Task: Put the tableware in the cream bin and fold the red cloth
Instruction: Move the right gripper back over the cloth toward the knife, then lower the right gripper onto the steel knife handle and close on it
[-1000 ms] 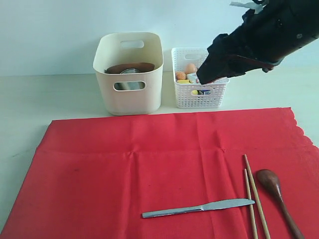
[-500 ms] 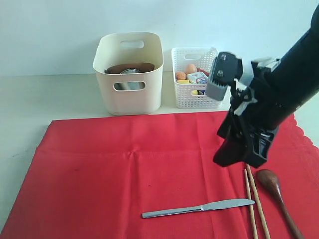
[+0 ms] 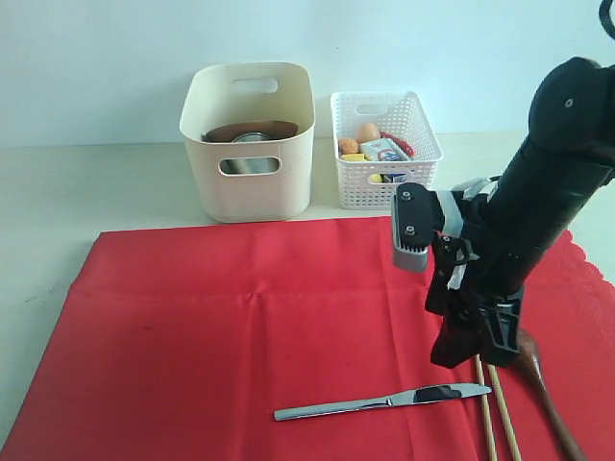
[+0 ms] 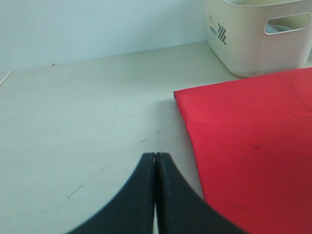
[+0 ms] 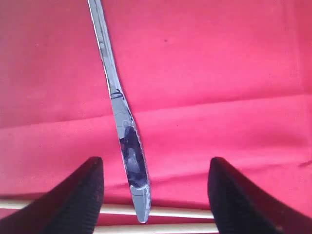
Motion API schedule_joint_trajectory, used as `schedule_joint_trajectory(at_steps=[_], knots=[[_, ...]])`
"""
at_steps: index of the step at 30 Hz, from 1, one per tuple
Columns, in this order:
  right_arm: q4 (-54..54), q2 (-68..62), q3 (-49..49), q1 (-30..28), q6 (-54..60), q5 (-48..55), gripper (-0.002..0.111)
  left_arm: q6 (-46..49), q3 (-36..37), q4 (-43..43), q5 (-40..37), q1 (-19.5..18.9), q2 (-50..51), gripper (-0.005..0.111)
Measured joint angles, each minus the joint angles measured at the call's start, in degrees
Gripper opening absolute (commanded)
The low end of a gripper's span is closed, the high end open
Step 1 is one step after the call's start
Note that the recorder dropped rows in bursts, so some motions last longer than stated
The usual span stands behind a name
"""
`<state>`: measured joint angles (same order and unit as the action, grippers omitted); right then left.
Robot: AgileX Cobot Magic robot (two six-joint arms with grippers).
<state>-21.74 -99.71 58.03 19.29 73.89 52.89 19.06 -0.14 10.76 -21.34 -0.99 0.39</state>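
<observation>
**Open right gripper above a knife on a red cloth**

Exterior view: A red cloth [image 3: 240,327] lies spread flat on a pale table [image 3: 86,192]. Behind it stands a cream bin [image 3: 248,192] with a brown plate [image 3: 240,130] and a steel cup [image 3: 252,138] inside. Just beside the bin is a white basket [image 3: 384,187] of food. On the cloth's near right part lie a knife [image 3: 380,401], a pair of chopsticks [image 3: 488,413] and a dark spoon [image 3: 543,379]. The right gripper [image 3: 471,351] points down, just above the knife's blade end.

Left wrist view: The left gripper [image 4: 155,161] has its fingers pressed together with no gap. It is over bare table beside the cloth's edge, with the bin beyond the cloth's corner.

Right wrist view: Two dark fingers [image 5: 83,195] are spread wide, one on each side of the knife blade. The blade's tip meets the chopsticks.
</observation>
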Motion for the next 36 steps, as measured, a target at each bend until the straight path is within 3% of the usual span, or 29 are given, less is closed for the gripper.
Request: schedule_joint_trajectory(at_steps=[10, 21, 36], knots=[[1.0, -5.8, 0.0, 0.6, 0.4, -4.2, 0.059, 0.0, 0.0, 0.0, 0.0, 0.0, 0.0, 0.0], [1.1, -11.2, 0.0, 8.4, 0.3, -8.4, 0.059, 0.0, 0.0, 0.0, 0.0, 0.0, 0.0, 0.0], [0.7, -11.7, 0.6, 9.7, -1.4, -8.9, 0.059, 0.0, 0.0, 0.0, 0.0, 0.2, 0.0, 0.0]])
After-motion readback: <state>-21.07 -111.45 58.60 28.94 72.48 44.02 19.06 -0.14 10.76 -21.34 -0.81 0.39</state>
